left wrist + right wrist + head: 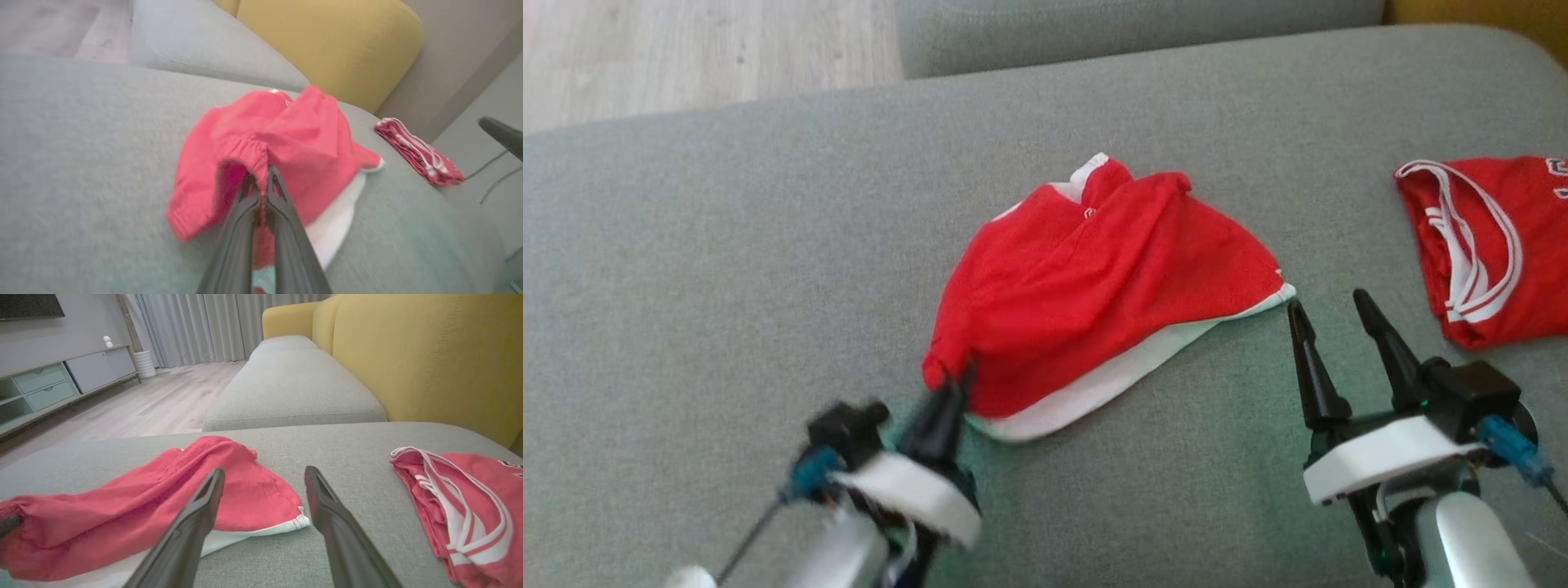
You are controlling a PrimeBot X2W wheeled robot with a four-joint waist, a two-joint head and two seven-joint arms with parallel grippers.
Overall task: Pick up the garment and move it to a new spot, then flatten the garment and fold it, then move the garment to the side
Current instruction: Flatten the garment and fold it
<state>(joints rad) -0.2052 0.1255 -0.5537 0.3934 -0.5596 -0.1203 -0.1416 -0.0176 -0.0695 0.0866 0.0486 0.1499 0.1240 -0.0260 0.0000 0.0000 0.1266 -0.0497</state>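
Two red garments lie on the grey cushion (727, 245), with two tools over its near edge. The garment (1094, 286), red with a white hem, lies crumpled in the middle of the cushion. The other, a jersey (1494, 245), lies well apart at the right. The left tool (958, 382) is pinched tight on the garment's near-left corner, at its gathered band. The right tool (1327, 302) has its fingers spread wide and holds nothing. Its left fingertip is just beside the garment's right corner, between garment and jersey.
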